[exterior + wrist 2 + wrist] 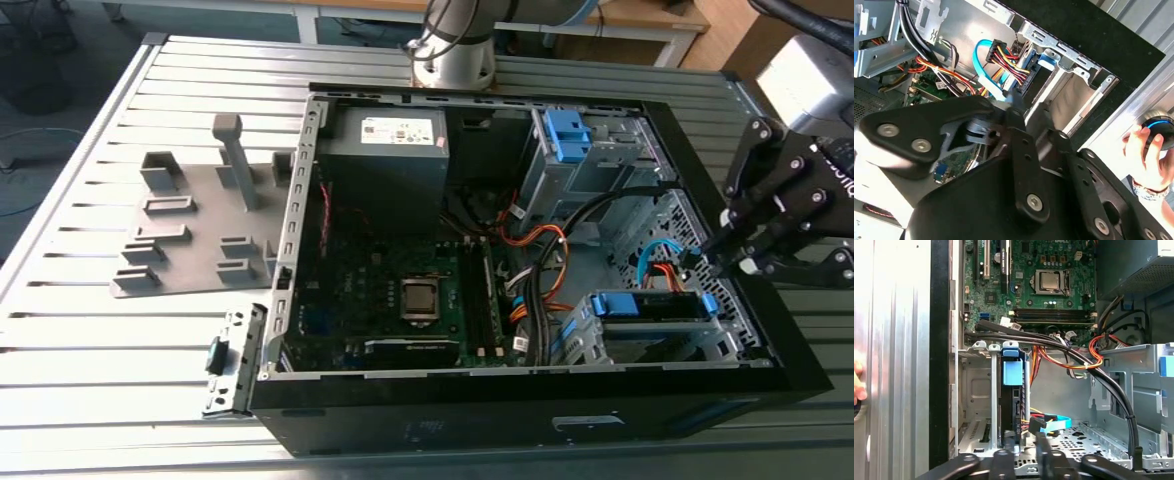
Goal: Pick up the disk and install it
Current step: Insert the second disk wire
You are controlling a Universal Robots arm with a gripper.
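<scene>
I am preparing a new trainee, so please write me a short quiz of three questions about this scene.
1. True or false: the disk stands inside the drive cage.
2. In the exterior view, the gripper is: A over the power supply; B at the edge of the computer case on that view's right; C over the motherboard.
3. Fill in: the disk's bracket is ____.
Key: 1 true; 2 B; 3 blue.

Open PC case [534, 425] on slatted metal table [94, 340] — bench clutter.
Motherboard [380, 285] with CPU socket [422, 299], grey power supply [390, 165] and orange cables [541, 240] inside — grey post fixture [187, 235] just beside the case, exterior view's left.
</scene>
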